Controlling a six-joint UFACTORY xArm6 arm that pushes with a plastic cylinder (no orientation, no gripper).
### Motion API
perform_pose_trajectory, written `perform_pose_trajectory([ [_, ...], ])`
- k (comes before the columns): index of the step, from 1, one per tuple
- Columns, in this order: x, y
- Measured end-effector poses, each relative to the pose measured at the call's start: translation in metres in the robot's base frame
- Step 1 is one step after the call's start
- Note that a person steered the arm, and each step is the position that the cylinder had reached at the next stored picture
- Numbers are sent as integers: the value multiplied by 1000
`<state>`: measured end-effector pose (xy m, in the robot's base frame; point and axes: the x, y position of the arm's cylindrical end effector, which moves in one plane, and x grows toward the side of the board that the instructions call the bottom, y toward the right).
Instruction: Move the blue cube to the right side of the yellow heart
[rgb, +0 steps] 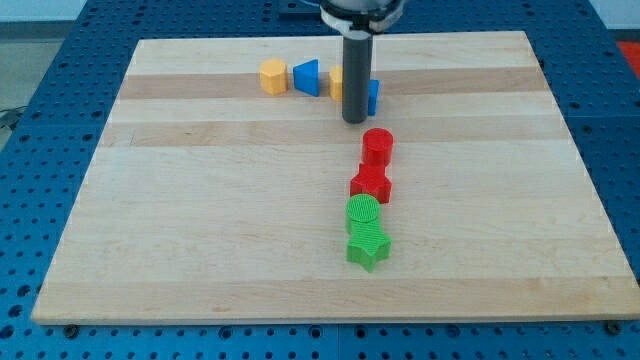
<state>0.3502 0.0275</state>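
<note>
Camera view: a wooden desk carries the blocks. My tip has no fingers; it stands just in front of the blue cube, which touches a mostly hidden yellow block, shape unclear. Left: a yellow hexagon, another blue block.

Bright, even overhead light; soft short shadows under blocks; sharp focus throughout

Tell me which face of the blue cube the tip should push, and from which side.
Judging by the view, push the blue cube's left face, coming from the view's left. My tip sits in front of the cube, hiding the yellow heart; the cube's right is free.
</note>
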Motion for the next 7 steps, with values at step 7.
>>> perform_pose_trajectory([
  [7, -9, 26],
])
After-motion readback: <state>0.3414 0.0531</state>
